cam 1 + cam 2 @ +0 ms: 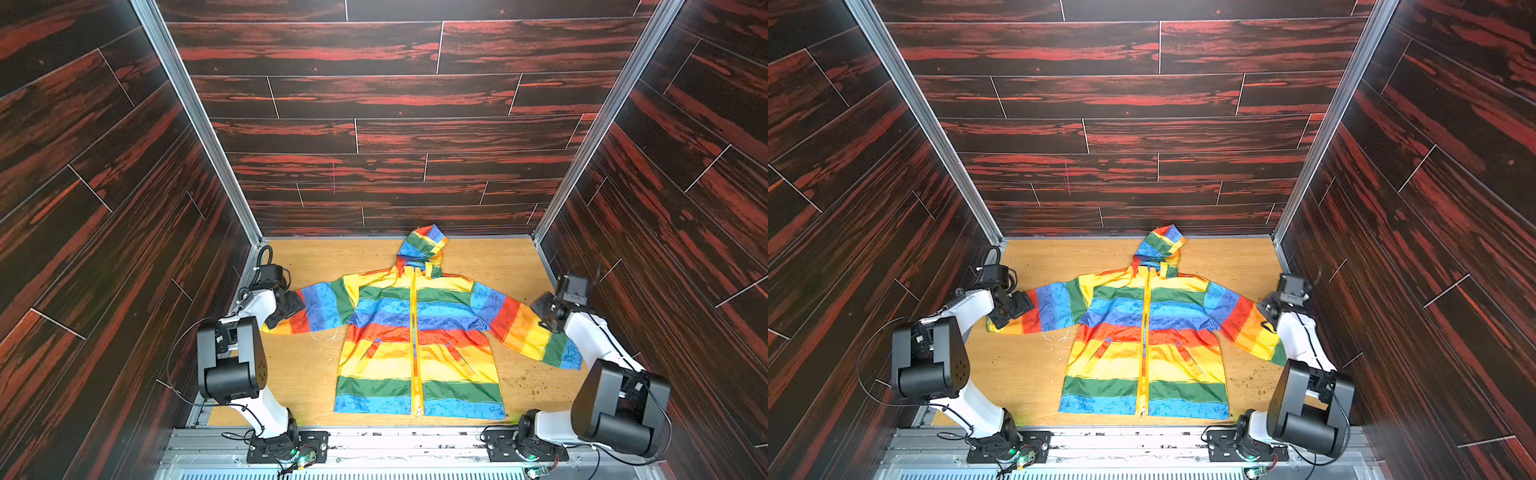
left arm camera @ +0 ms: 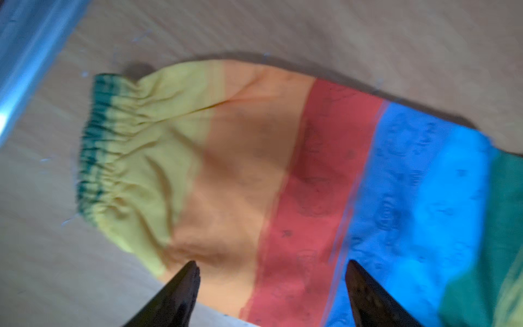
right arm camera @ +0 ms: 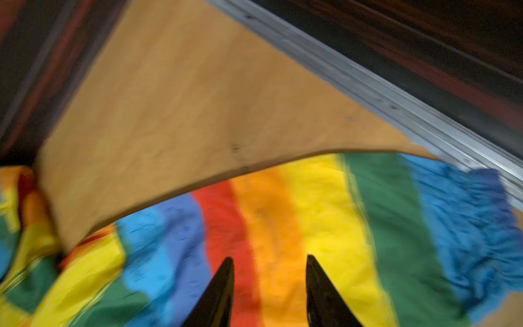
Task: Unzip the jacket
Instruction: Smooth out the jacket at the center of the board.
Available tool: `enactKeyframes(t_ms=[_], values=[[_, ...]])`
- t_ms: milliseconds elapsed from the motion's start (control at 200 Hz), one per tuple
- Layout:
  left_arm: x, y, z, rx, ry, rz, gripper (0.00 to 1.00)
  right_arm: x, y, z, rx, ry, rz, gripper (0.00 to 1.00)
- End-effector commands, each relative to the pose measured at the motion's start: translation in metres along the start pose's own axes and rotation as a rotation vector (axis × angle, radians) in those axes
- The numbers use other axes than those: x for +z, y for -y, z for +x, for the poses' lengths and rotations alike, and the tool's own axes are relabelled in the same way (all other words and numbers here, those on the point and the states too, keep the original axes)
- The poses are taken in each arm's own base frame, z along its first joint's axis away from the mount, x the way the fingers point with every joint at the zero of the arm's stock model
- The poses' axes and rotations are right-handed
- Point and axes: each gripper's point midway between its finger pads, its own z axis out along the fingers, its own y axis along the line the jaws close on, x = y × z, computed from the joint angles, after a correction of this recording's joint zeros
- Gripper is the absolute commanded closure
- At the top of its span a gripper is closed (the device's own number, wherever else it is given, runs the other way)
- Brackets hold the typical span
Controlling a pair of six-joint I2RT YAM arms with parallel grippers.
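In both top views a small, thin, shiny hooded jacket (image 1: 386, 361) (image 1: 1113, 361) with horizontal rainbow stripes lies flat and face up in the middle of the light wooden surface (image 1: 299, 374) (image 1: 1017, 374). Its hood (image 1: 422, 245) points at the dark red-streaked back wall (image 1: 395, 137) and both sleeves are spread out sideways. The yellow zipper (image 1: 415, 340) runs down the middle of the jacket from collar to hem, with the two front halves lying together along it. The black left tool (image 1: 286, 309) (image 1: 1013, 309) hangs over the outer end of the sleeve on the left arm's side, and the black right tool (image 1: 546, 318) (image 1: 1271, 316) hangs over the orange and yellow stripes of the opposite sleeve. In the left wrist view, which is somewhat blurred, the left tool (image 2: 273, 266) stands wide open with nothing between its fingers (image 2: 186, 291). Beyond it that sleeve (image 2: 226, 170) lies on the surface (image 2: 283, 28), ending in a gathered yellow cuff with a green edge (image 2: 90, 147). In the right wrist view, also blurred, the right tool (image 3: 270, 259) has its fingers (image 3: 220, 288) apart. The orange stripe of the other sleeve (image 3: 325, 212) shows in the gap and no fabric appears pinched. This sleeve's blue cuff (image 3: 475, 220) lies next to a grey metal rail (image 3: 368, 93) at the surface's (image 3: 169, 113) edge.
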Motion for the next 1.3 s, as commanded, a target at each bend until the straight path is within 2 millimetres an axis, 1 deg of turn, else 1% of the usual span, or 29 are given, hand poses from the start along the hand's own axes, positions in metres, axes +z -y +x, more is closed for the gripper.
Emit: enactKeyframes(t_ms=[0,80,175,185,205,321,401,416,466,581,676,716,746,792,827,857,942,1057,1192,1207,1232,1237,1247,1257,1262,1272,1298], values=[[0.001,-0.028,0.001,0.013,-0.032,-0.124,0.18,-0.003,-0.032,0.011,-0.123,-0.030,-0.060,0.57],[0.006,-0.041,0.004,-0.017,-0.046,-0.153,0.18,-0.002,-0.068,0.028,-0.200,-0.080,-0.164,0.57],[0.008,-0.050,0.004,-0.040,-0.054,-0.166,0.19,0.000,-0.094,0.046,-0.263,-0.111,-0.212,0.56],[0.013,-0.052,0.007,-0.039,-0.070,-0.177,0.19,0.001,-0.096,0.047,-0.267,-0.111,-0.213,0.56],[0.015,-0.054,0.008,-0.036,-0.074,-0.186,0.19,0.001,-0.100,0.049,-0.275,-0.113,-0.218,0.56],[0.018,-0.060,0.007,-0.037,-0.077,-0.205,0.19,0.003,-0.115,0.059,-0.304,-0.134,-0.247,0.57],[0.021,-0.062,0.004,-0.028,-0.077,-0.222,0.21,0.005,-0.117,0.061,-0.312,-0.141,-0.242,0.58],[0.021,-0.065,0.009,-0.024,-0.104,-0.236,0.22,0.005,-0.118,0.062,-0.315,-0.143,-0.243,0.58],[0.022,-0.067,0.009,-0.019,-0.114,-0.247,0.23,0.006,-0.117,0.063,-0.319,-0.145,-0.241,0.58],[0.028,-0.068,0.011,-0.015,-0.132,-0.255,0.35,0.007,-0.117,0.064,-0.325,-0.148,-0.244,0.59],[0.029,-0.070,0.012,-0.013,-0.135,-0.265,0.51,0.008,-0.117,0.064,-0.325,-0.149,-0.247,0.59],[0.028,-0.070,0.013,-0.013,-0.133,-0.266,0.60,0.008,-0.118,0.064,-0.326,-0.151,-0.249,0.59],[0.028,-0.071,0.015,-0.015,-0.135,-0.269,0.70,0.008,-0.119,0.064,-0.327,-0.150,-0.249,0.59],[0.027,-0.073,0.016,-0.019,-0.133,-0.272,0.82,0.009,-0.119,0.064,-0.331,-0.153,-0.247,0.59],[0.025,-0.076,0.018,-0.026,-0.133,-0.279,0.94,0.010,-0.120,0.064,-0.335,-0.155,-0.248,0.59],[0.024,-0.079,0.019,-0.032,-0.131,-0.283,1.00,0.010,-0.120,0.064,-0.336,-0.156,-0.248,0.59],[0.020,-0.087,0.023,-0.061,-0.122,-0.292,1.00,0.012,-0.120,0.063,-0.340,-0.155,-0.241,0.59],[0.015,-0.099,0.022,-0.094,-0.107,-0.297,1.00,0.015,-0.118,0.064,-0.343,-0.161,-0.226,0.60],[0.013,-0.104,0.019,-0.087,-0.108,-0.306,1.00,0.017,-0.117,0.065,-0.343,-0.167,-0.218,0.60],[0.012,-0.104,0.018,-0.085,-0.106,-0.304,0.95,0.016,-0.117,0.065,-0.344,-0.168,-0.219,0.60],[0.012,-0.103,0.018,-0.084,-0.105,-0.296,0.80,0.015,-0.117,0.065,-0.345,-0.167,-0.221,0.60],[0.012,-0.102,0.018,-0.084,-0.105,-0.294,0.78,0.015,-0.117,0.065,-0.345,-0.167,-0.223,0.60],[0.013,-0.102,0.018,-0.085,-0.107,-0.289,0.70,0.015,-0.118,0.065,-0.345,-0.166,-0.225,0.60],[0.013,-0.101,0.018,-0.085,-0.107,-0.284,0.65,0.014,-0.118,0.065,-0.343,-0.165,-0.228,0.60],[0.013,-0.100,0.018,-0.085,-0.108,-0.281,0.61,0.014,-0.118,0.065,-0.342,-0.164,-0.229,0.60],[0.008,-0.097,0.014,-0.089,-0.088,-0.265,0.54,0.013,-0.119,0.065,-0.344,-0.162,-0.234,0.59],[0.004,-0.092,0.011,-0.093,-0.072,-0.238,0.39,0.011,-0.120,0.064,-0.344,-0.156,-0.243,0.59]])
